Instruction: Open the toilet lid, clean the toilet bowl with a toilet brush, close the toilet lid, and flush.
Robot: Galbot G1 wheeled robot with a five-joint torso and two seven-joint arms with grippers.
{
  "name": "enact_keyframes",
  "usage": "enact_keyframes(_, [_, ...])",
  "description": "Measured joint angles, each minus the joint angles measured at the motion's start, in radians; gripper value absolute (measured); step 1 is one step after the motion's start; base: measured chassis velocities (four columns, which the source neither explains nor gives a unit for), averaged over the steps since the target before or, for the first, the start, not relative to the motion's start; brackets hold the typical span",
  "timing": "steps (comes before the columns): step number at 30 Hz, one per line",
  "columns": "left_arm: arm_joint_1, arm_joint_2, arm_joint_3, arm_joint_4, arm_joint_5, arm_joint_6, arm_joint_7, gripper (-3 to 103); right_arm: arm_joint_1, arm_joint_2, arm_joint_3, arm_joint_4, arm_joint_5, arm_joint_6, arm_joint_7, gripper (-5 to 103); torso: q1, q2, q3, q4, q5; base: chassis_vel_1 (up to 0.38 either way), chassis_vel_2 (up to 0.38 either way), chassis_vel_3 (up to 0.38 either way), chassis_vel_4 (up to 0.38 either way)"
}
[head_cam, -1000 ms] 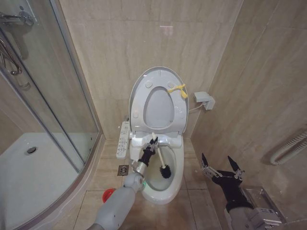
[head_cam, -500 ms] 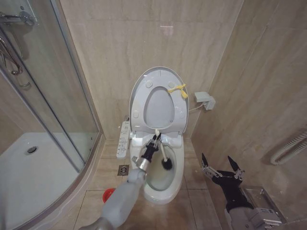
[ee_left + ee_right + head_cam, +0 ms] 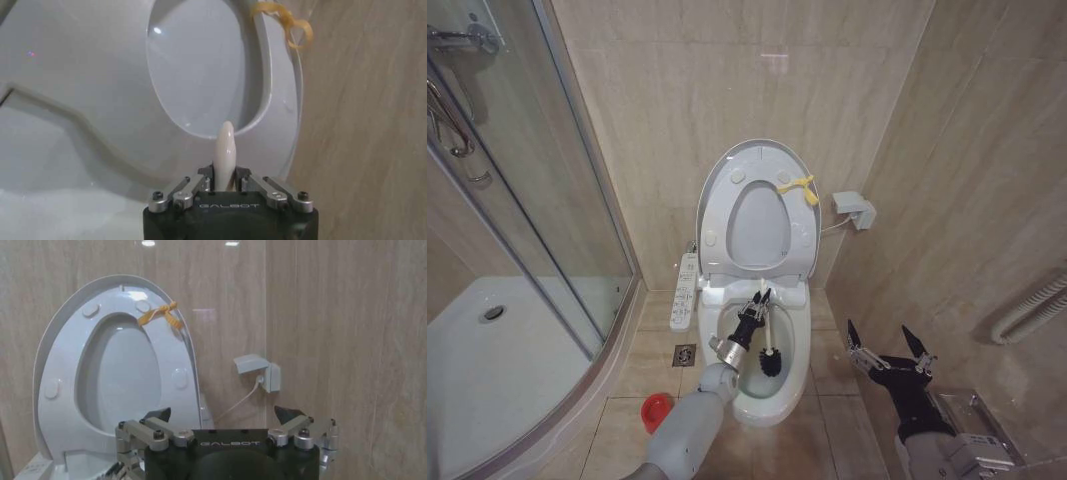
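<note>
The toilet lid (image 3: 757, 228) stands raised against the wall with the seat ring up against it, a yellow loop tag (image 3: 802, 187) at its top edge. Below it the toilet bowl (image 3: 767, 402) lies exposed. My left gripper (image 3: 755, 312) hangs over the bowl, shut on the toilet brush (image 3: 770, 360), whose dark head is down inside the basin. In the left wrist view the cream handle tip (image 3: 225, 145) sticks out of the left gripper (image 3: 225, 181) toward the lid (image 3: 193, 65). My right gripper (image 3: 889, 345) waits open to the right of the toilet, facing the lid (image 3: 120, 375).
A glass shower enclosure (image 3: 547, 210) and white shower tray (image 3: 497, 350) take up the left. A red holder cup (image 3: 657, 408) and a floor drain (image 3: 685, 354) sit left of the toilet by its button panel (image 3: 685, 292). A wall socket (image 3: 852, 208) is on the right wall.
My left gripper has shifted slightly right over the bowl, sweeping the brush head toward the back and then forward again. The right arm has not moved.
</note>
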Motion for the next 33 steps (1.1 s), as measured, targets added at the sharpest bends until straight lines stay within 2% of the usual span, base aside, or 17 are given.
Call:
enact_keyframes(8, [-0.067, -0.027, -0.021, 0.012, -0.027, -0.001, -0.011, 20, 0.0, 0.0, 0.0, 0.0, 0.0, 0.0, 0.0, 100, 0.0, 0.0, 0.0, -0.0004, -0.0001, 0.0, 0.0, 0.0, 0.0])
enact_keyframes(12, [-0.016, -0.028, -0.03, 0.025, -0.028, -0.002, 0.005, 20, 0.0, 0.0, 0.0, 0.0, 0.0, 0.0, 0.0, 100, 0.0, 0.0, 0.0, 0.0005, 0.0, 0.0, 0.0, 0.0, 0.0])
enact_keyframes(17, [0.038, -0.026, -0.032, 0.005, -0.021, -0.004, 0.014, 20, 0.0, 0.0, 0.0, 0.0, 0.0, 0.0, 0.0, 100, 0.0, 0.0, 0.0, 0.0001, -0.0001, 0.0, 0.0, 0.0, 0.0])
enact_keyframes(27, [-0.028, -0.026, -0.036, -0.007, -0.049, 0.0, -0.004, 20, 0.0, 0.0, 0.0, 0.0, 0.0, 0.0, 0.0, 100, 0.0, 0.0, 0.0, -0.0004, -0.0001, 0.0, 0.0, 0.0, 0.0])
enact_keyframes(33, [0.005, -0.027, -0.032, 0.028, -0.016, -0.011, 0.023, 20, 0.0, 0.0, 0.0, 0.0, 0.0, 0.0, 0.0, 100, 0.0, 0.0, 0.0, 0.0003, 0.0, 0.0, 0.0, 0.0, 0.0])
